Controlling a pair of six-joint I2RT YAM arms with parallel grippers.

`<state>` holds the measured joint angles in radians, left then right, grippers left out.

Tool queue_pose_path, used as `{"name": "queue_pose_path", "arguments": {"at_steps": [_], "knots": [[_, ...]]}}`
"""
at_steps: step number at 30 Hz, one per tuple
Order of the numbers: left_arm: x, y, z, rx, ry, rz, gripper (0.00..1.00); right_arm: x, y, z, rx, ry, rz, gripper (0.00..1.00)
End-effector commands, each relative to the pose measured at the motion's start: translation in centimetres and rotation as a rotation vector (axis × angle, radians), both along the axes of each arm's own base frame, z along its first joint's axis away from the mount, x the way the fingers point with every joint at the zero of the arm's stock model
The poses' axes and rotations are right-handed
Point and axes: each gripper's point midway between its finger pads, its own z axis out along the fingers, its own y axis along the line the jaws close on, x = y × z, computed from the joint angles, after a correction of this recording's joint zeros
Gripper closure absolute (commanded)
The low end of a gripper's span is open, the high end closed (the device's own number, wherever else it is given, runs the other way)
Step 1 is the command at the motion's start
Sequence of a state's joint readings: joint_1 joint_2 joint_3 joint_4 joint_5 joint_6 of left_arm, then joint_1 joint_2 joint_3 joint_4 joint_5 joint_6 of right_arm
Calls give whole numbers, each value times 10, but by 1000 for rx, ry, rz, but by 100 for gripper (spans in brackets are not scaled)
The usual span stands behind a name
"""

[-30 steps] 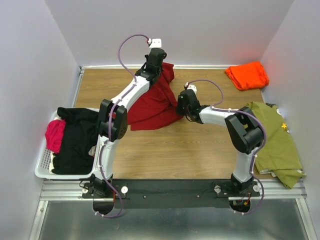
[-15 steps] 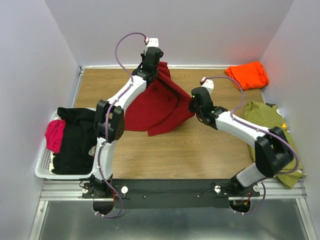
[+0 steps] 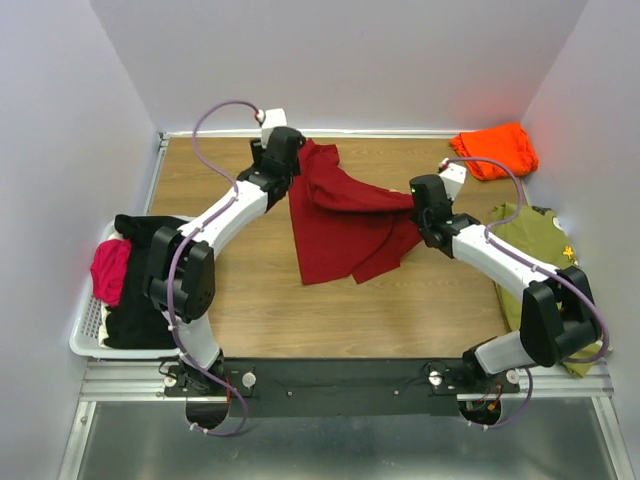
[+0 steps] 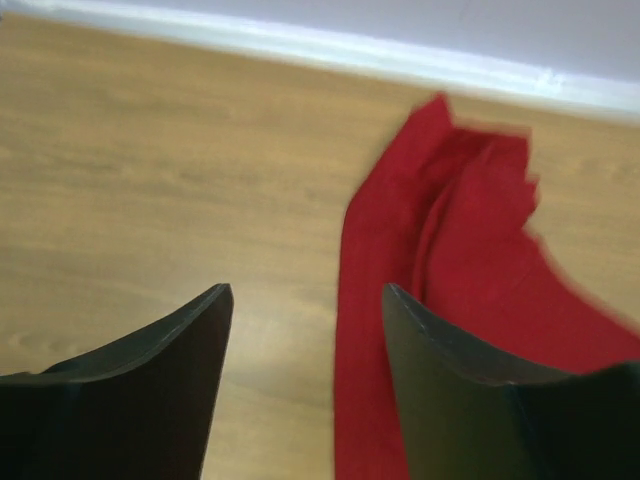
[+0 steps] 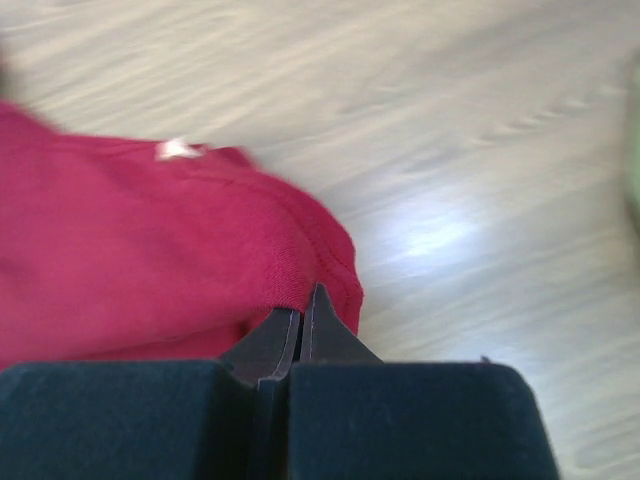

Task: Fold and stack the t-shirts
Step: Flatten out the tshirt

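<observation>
Dark red t-shirt [image 3: 345, 225] lies spread across the middle of the wooden desk [image 3: 350, 320]. One edge is drawn up and to the right, where the right jaws, pressed together, pinch a rolled fold of it. In the right wrist view the two black fingers [image 5: 275, 345] meet with no gap, and the red hem is bunched at their tips. A small white label [image 5: 178, 150] sits on the cloth further back, too blurred for any writing to be read.

The left arm [image 3: 225, 210] reaches to the shirt's far left corner, near the back wall. Its jaws stand spread: the left wrist view shows bare wood between the two fingers [image 4: 150, 390]. The red cloth runs just beside the right-hand finger, not gripped.

A bright orange t-shirt [image 3: 493, 150] rests folded in the far right corner of the desk, well apart from the red one. An olive green garment [image 3: 555, 285] lies along the right edge, partly hidden by the right arm [image 3: 490, 255]. It bears a small yellow mark [image 3: 570, 253] whose form cannot be made out. At the left edge a white basket [image 3: 85, 340] holds a black garment [image 3: 150, 280] and a pink garment [image 3: 110, 270].
</observation>
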<state>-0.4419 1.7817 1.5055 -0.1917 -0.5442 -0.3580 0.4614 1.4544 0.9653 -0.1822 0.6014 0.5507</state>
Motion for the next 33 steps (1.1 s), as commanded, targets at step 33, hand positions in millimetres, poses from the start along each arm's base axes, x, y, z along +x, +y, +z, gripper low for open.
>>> {"name": "queue_pose_path", "arguments": {"at_steps": [33], "knots": [[-253,-119,-209,-183,505,-342,38,-12,-49,-65,36,175,-136,99]]}}
